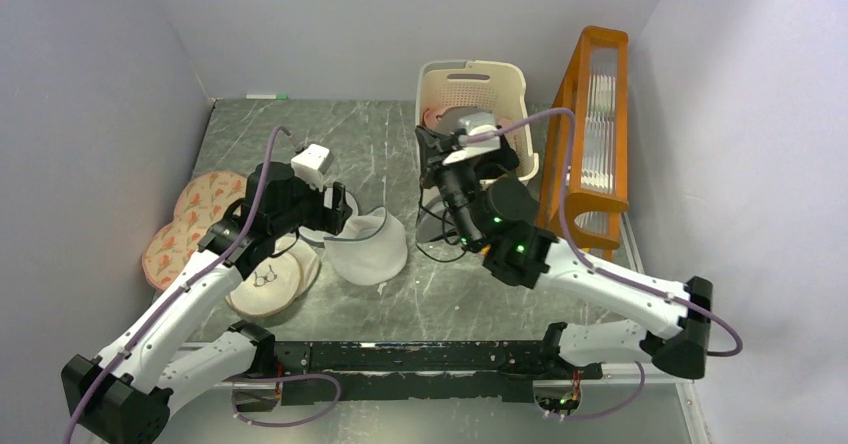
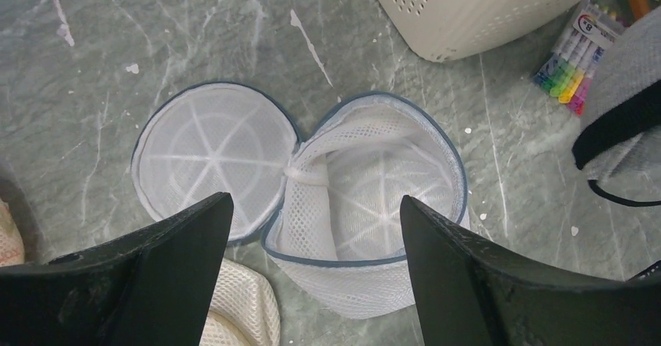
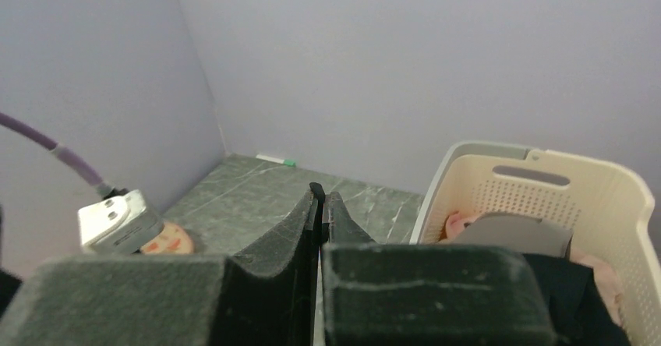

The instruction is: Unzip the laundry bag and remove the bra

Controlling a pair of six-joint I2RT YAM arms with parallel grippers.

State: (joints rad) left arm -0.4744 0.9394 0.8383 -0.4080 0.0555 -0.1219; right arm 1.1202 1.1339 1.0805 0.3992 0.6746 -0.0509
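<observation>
The laundry bag (image 2: 382, 198) lies unzipped on the table. Its round lid (image 2: 210, 151) is flipped out to the left, and only white mesh shows inside. My left gripper (image 2: 316, 199) hovers just above the bag's near rim, open and holding nothing. From above, the bag (image 1: 367, 246) sits just right of that gripper (image 1: 335, 209). My right gripper (image 3: 321, 192) is raised near the basket, shut on a thin black strip of the bra. The bra (image 2: 620, 116) hangs to the right of the bag, its straps (image 1: 440, 236) dangling below the right gripper (image 1: 432, 146).
A cream slatted basket (image 1: 505, 89) with clothes stands at the back, next to an orange rack (image 1: 595, 114). A pack of markers (image 2: 573, 61) lies by the basket. Pink patterned pads (image 1: 195, 214) and cream round pads (image 1: 270, 286) lie at the left.
</observation>
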